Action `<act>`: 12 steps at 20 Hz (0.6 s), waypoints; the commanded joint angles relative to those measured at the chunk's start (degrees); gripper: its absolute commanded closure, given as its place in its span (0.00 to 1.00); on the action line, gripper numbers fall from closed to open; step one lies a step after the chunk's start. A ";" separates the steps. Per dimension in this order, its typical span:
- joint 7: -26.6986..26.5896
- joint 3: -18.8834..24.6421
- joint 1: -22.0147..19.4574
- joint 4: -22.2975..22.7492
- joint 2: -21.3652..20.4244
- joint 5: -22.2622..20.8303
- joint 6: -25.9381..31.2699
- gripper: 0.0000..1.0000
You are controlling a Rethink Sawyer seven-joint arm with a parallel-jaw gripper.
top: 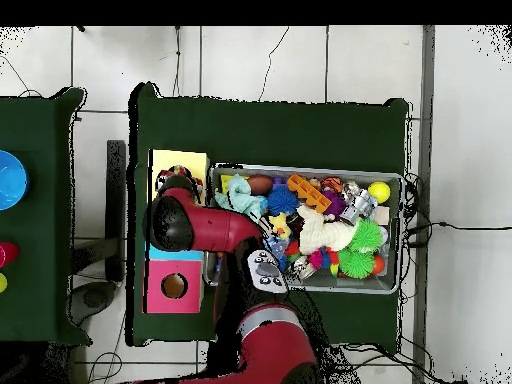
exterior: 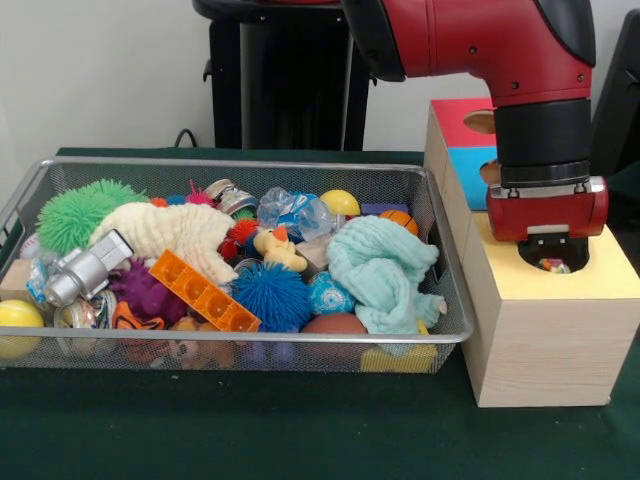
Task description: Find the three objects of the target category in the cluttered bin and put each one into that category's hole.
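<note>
Down inside the hole (exterior: 553, 262) of the yellow box (exterior: 540, 340) we see a fabric ball (exterior: 552, 265), with our end effector (exterior: 553, 250) directly above; its grip we cannot tell. Beside it, the bin (exterior: 440, 230) rests on the bench (exterior: 250, 430).

Front view: the bin (exterior: 440, 335) sits on the desk (exterior: 250, 430), left of a row of three boxes running front to back, with the nearest box (exterior: 545, 340) just beside the bin's right end and the two others behind it. The gripper (exterior: 553, 262) hangs directly over the hole (exterior: 553, 266) in the nearest box's top, with a bit of one of the three objects (exterior: 552, 265) showing in the opening. Inside the bin, a folded cloth (exterior: 380, 272) lies at the right end, a spiky ball (exterior: 270, 295) near the middle front, a toy brick (exterior: 203, 291) just left of that ball, and a fuzzy ball (exterior: 75, 212) in the far left corner.
</note>
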 commanded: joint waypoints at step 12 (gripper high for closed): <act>12.06 -8.25 3.59 1.59 -10.44 4.90 30.46 0.00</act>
